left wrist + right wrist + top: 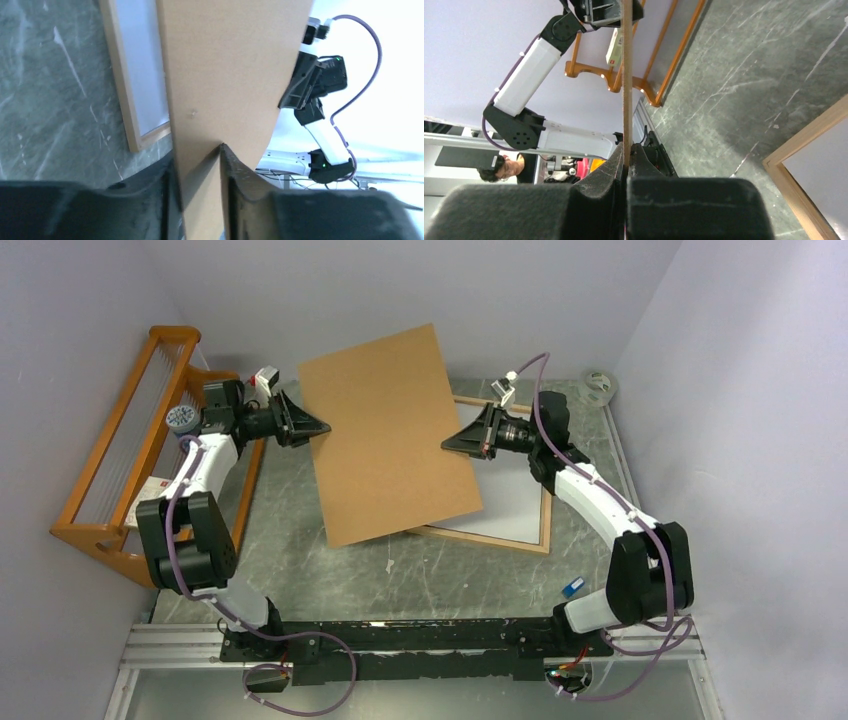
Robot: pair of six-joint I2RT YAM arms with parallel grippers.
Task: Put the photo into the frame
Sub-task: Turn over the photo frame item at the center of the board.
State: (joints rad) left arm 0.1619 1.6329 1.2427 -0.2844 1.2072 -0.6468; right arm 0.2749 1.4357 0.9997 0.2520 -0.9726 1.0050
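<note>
Pale lilac walls [90, 300] on 3 sides, plain, evenly lit. Dark grey marbled tabletop [420, 575] w/ white veins. Orange wooden rack [120, 455] along left wall. Tape roll [598, 386] in far right corner. Metal rail [180, 640] at near edge.

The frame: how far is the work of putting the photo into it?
Done: the frame lies flat on the table, with a white sheet inside it; whether that is the photo cannot be told. In hand: both grippers, left and right, hold the brown board at opposite edges, above the frame. Left: lowering the board onto the frame.
</note>
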